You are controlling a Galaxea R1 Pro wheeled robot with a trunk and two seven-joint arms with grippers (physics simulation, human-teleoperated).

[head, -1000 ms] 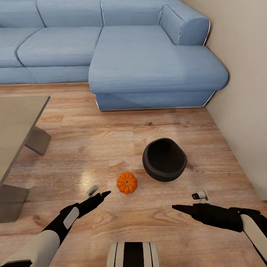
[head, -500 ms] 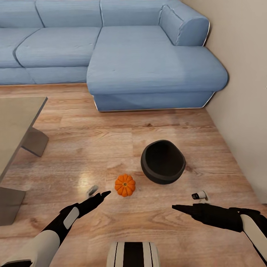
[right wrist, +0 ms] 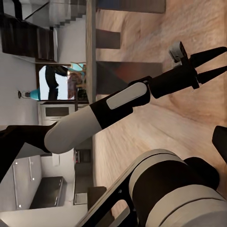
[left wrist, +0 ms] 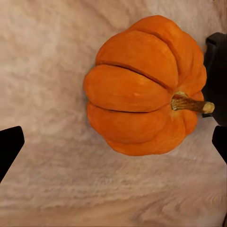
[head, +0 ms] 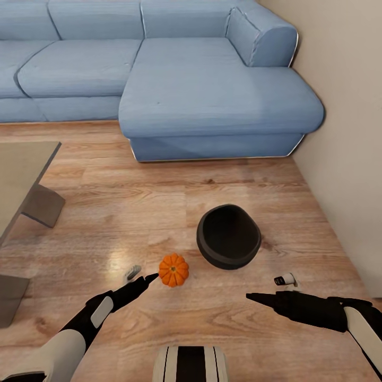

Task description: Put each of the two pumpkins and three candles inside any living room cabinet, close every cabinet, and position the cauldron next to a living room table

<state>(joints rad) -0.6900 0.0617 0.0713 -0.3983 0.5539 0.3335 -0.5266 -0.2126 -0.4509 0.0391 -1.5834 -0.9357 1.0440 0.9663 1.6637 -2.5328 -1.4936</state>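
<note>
Looking down from my head camera: plank floor (head: 132, 212), blue sofa (head: 201, 90) beyond.
Pumpkin (head: 173, 270): upright on the floor, just beside my left fingertips, apart from them.
Cauldron (head: 228, 236): near the pumpkin, on the floor between it and the wall.
Table (head: 18, 175): grey-beige top at my left, well apart from the cauldron.
Left gripper (head: 151, 277): jaws parted, nothing held; its wrist view faces the pumpkin (left wrist: 144, 87).
Right gripper (head: 249, 296): hovering low; spread I cannot tell.

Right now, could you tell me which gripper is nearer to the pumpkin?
Left. The left gripper is just beside the pumpkin; the right gripper hangs well off to its other side.
</note>
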